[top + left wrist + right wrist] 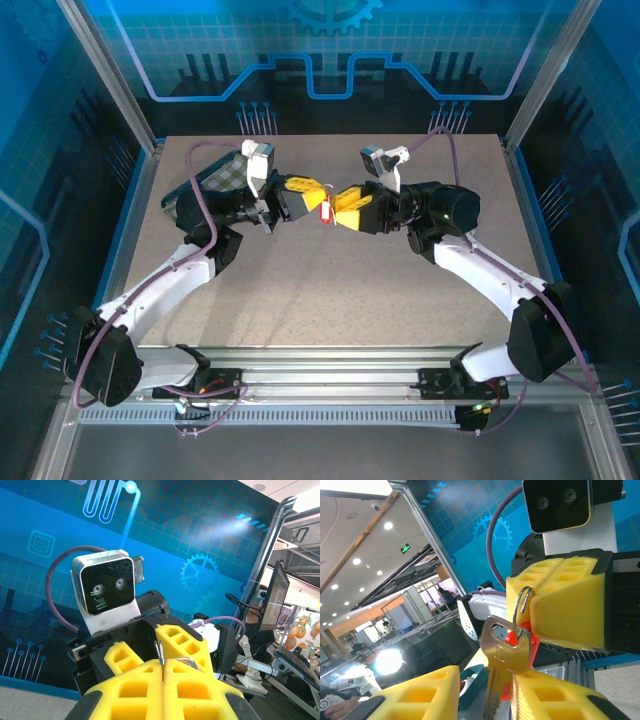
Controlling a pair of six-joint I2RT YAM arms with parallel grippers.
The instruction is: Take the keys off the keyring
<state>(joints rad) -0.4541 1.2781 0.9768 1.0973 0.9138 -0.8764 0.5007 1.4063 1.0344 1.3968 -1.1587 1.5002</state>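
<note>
1. Near the left edge of the worktop, toward its far-left corner, lies a patterned grey-and-black object. It is well apart from the work, and we judge that it has no part in this step.
2. The left gripper hangs above the middle of the worktop. Its yellow fingers are pressed together on the keyring, pinching its thin wire loop at the tips. We read this as an anchor: with the loop held firm in the air, the other arm has something to pull against.
3. The keyring therefore touches no surface and sits between the two grippers. Its red tag dangles just below the pinch, behind the head of the key as the right wrist camera sees it.
4. The key hangs from the loop through the hole in its rounded head. Its flat face is toward the right wrist camera and its blade points down into the gap between the right fingers. We can make out only this one key.
5. The right gripper faces the left one, tips near tips. Its fingers stand narrowly apart on either side of the blade, with a gap showing on one side, so we take it as not yet clamped. We judge it is placed to close on the key and work it round the coil. The thin loop could twist or slip in the left pinch when that pull comes.
</note>
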